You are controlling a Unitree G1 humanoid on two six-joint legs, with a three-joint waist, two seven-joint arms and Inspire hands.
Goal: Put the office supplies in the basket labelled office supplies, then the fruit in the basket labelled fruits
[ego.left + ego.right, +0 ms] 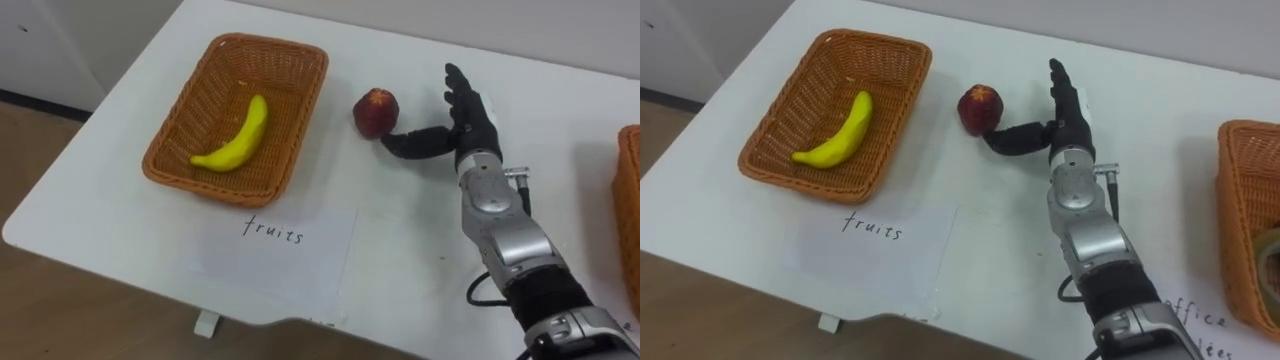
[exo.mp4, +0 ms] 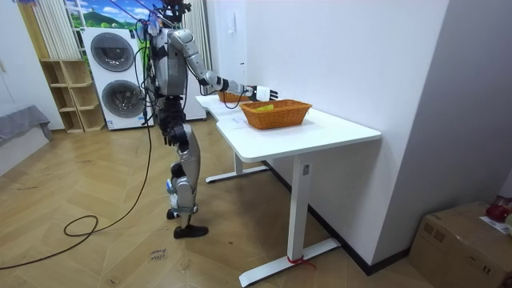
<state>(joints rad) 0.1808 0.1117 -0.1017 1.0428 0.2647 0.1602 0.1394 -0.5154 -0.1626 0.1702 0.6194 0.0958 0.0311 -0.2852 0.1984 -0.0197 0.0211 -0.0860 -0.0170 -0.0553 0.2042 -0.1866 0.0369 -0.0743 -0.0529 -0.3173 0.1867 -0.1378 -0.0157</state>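
A red apple (image 1: 376,111) lies on the white table (image 1: 400,230), just right of the wicker fruit basket (image 1: 200,185). A yellow banana (image 1: 238,140) lies in that basket. My right hand (image 1: 470,120) stands on its edge right beside the apple, open, its fingers straight and pointing away from me. Its thumb reaches left and touches the apple's lower right side. In the room view I stand at the table's long side with the right hand (image 2: 262,94) stretched out over the tabletop near the basket (image 2: 276,114).
A paper sheet (image 1: 275,245) with a handwritten label lies in front of the fruit basket. A second wicker basket (image 1: 1240,230) stands at the far right, with a roundish item partly showing in it. A wall runs behind the table.
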